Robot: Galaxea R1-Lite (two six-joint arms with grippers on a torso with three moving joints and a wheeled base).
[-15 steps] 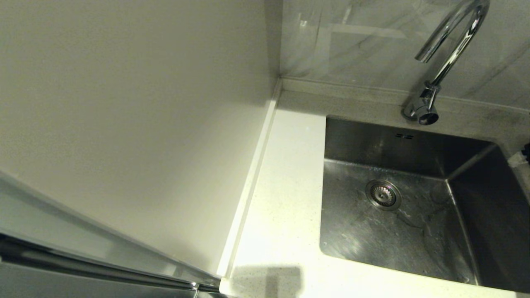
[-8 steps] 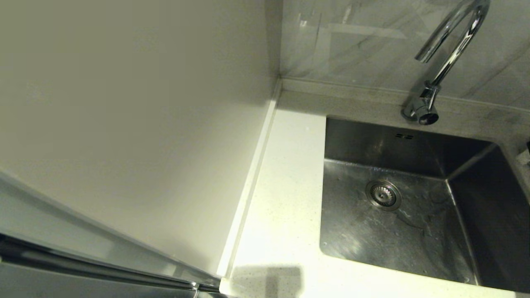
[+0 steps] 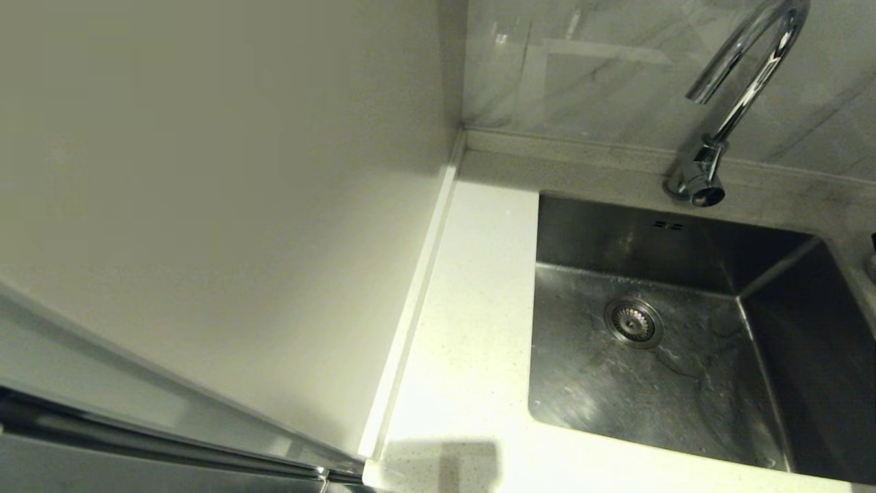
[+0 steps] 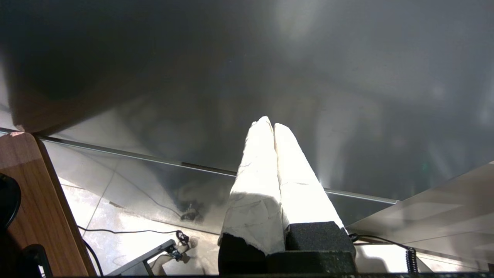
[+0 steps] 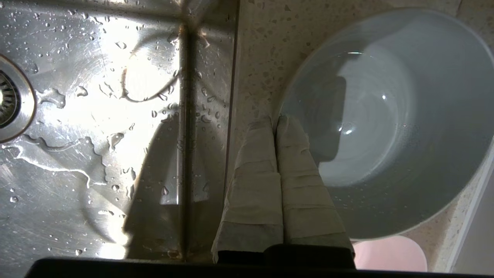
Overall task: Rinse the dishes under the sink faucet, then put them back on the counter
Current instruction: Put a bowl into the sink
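In the right wrist view, the pale grey-blue bowl (image 5: 386, 123) stands upright over the speckled counter (image 5: 262, 58), just beside the wet sink (image 5: 96, 154). My right gripper (image 5: 275, 118) is shut on the bowl's near rim, one finger outside it and one inside. A pale pink bowl (image 5: 389, 253) peeks out beyond the grey-blue one. The yellow-green bowl is out of view. In the head view the sink (image 3: 684, 390) holds nothing but its drain (image 3: 633, 322), under the chrome faucet (image 3: 746, 82). My left gripper (image 4: 272, 122) is shut and parked low, away from the counter.
A cream wall panel (image 3: 205, 205) closes off the left side. A strip of white counter (image 3: 472, 329) runs between it and the sink. Water drops and puddles lie on the basin floor around the drain (image 5: 7, 98).
At the head view's right edge, the white tip of my right arm slid further right and nearly out of the picture. The sink and faucet look unchanged.
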